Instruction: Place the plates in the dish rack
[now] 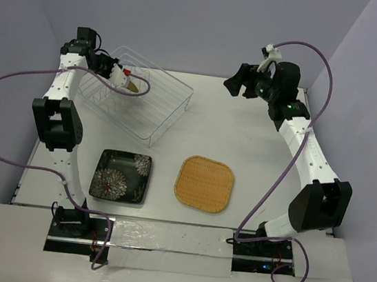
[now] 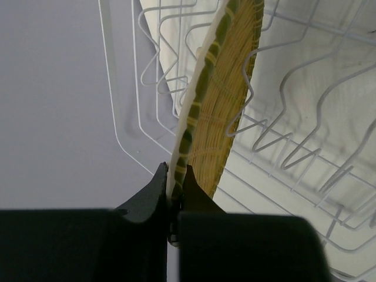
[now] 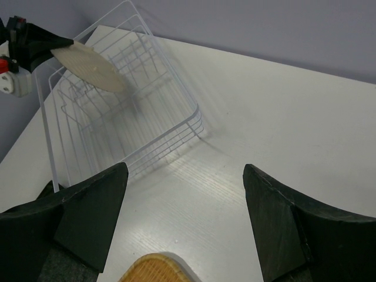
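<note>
Yellow woven-look small round plate (image 2: 220, 117) stands tilted on edge over the clear thin-wire rectangular dish rack (image 1: 174, 90) at far left, its rim pinched by the closed left gripper (image 2: 175, 182). Nearer, a black square flowered plate (image 1: 121, 176) and an orange rounded-square woven plate (image 1: 204, 183) lie flat on the white table (image 1: 245, 134). At the right, the right gripper (image 3: 185, 176) hangs wide open and empty.

In the left wrist view the yellow plate (image 2: 218, 100) runs off the top edge, and its lower rim disappears inside the clamped left gripper (image 2: 175, 179). The dish rack (image 2: 294, 158) spills past the top and right edges there. At the bottom of the right wrist view only a sliver of the orange plate (image 3: 155, 268) shows. From above, the yellow plate's weave is too small to make out.
</note>
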`<state>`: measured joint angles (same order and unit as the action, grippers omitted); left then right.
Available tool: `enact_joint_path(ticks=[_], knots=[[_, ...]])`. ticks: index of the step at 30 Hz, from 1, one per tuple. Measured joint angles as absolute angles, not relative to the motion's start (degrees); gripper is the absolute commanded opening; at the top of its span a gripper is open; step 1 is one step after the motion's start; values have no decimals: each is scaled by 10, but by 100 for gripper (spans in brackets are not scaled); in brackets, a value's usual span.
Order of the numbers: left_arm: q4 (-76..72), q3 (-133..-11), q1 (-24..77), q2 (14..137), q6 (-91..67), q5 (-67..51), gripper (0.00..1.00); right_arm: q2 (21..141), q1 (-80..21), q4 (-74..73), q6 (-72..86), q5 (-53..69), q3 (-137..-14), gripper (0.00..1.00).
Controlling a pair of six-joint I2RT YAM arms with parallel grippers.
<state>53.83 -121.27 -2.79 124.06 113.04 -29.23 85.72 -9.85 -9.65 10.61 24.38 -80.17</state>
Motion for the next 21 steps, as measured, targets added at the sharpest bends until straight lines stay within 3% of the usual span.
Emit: enact_joint_path(ticks=[2,3,15,19,21], knots=[[524,-1213,-28,1247,1131,-292,40,861,-100,-100,106,242,-812,86],[517,-1213,-27,1250,1131,-293,45,863,-101,-101,106,241,-816,86],[431,-1213,-12,1260,1129,-323,62,877,-109,-117,97,228,-829,86],[404,-1212,-12,1260,1093,-344,83,877,-112,-118,95,226,-829,87],[377,-1205,-12,1258,1054,-363,87,877,-112,-118,95,224,-829,88]])
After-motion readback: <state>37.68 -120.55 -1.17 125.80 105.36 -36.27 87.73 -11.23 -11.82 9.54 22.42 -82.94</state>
